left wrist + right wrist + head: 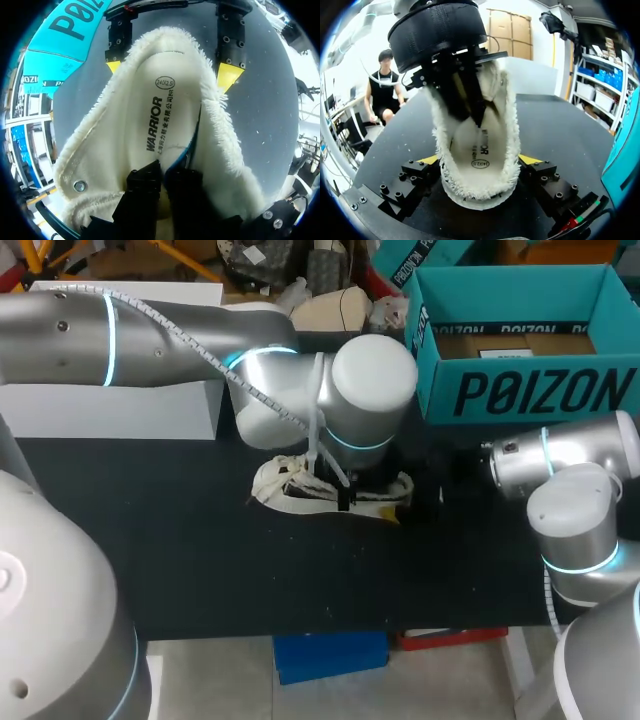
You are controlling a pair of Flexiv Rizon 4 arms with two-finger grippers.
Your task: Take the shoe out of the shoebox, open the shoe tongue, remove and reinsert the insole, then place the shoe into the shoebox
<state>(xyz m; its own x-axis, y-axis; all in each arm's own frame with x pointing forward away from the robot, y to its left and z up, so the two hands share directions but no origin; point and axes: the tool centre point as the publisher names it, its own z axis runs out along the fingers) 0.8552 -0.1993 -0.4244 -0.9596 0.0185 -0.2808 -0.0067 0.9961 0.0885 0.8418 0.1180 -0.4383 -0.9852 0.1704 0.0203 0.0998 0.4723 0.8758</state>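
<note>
A cream fleece-lined shoe (285, 488) lies on the black table (180, 550), its opening up. My left gripper (164, 175) reaches down into the shoe (100, 145) and is shut on a lifted edge of the white printed insole (160, 110). In the right wrist view its dark fingers (470, 100) meet at a point on the insole (479, 150). My right gripper (479, 161) straddles one end of the shoe (470, 192), a yellow tip pressed against the fleece on each side. The teal shoebox (520, 390) stands open at the back right.
A white box (120, 405) stands at the back left of the table. My left arm (200, 340) stretches across from the left above the table's rear half. My right arm's elbow (575, 530) sits at the right edge.
</note>
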